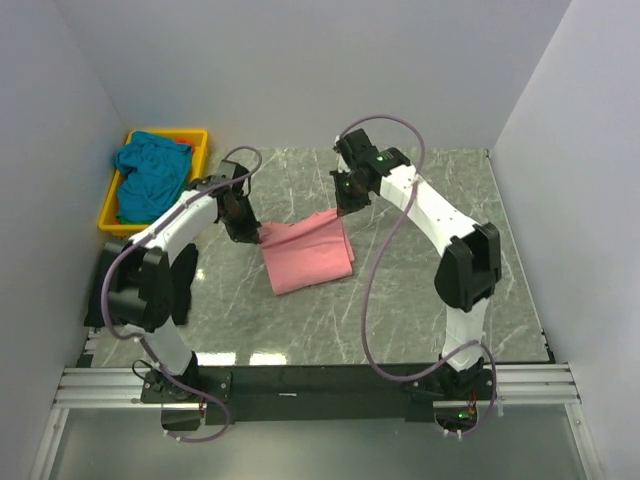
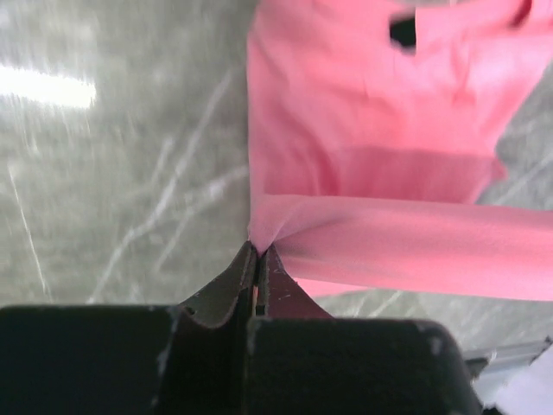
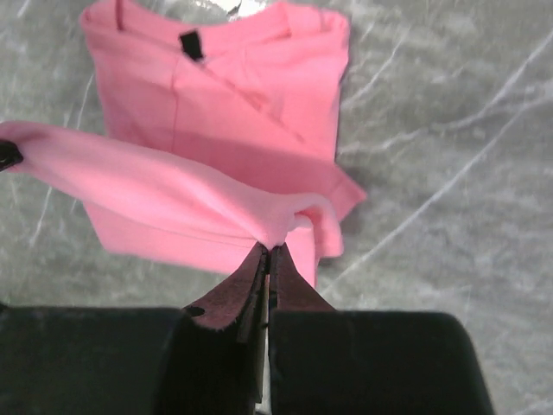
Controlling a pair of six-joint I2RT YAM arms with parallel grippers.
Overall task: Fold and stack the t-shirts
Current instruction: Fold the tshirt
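The left gripper (image 2: 258, 258) is clamped on one end of a raised fold of the pink t-shirt (image 1: 310, 258), centre frame. The right gripper (image 3: 268, 255) pinches the other end.

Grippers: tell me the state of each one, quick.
Left gripper: shut on a lifted edge of the pink t-shirt.
Right gripper: shut on the same pink t-shirt, at another bunched edge.

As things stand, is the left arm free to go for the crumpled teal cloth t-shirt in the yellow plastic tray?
Probably not yet: the left gripper is shut on the salmon pink cloth t-shirt. Nothing stands between it and the teal t-shirt in the yellow plastic tray.
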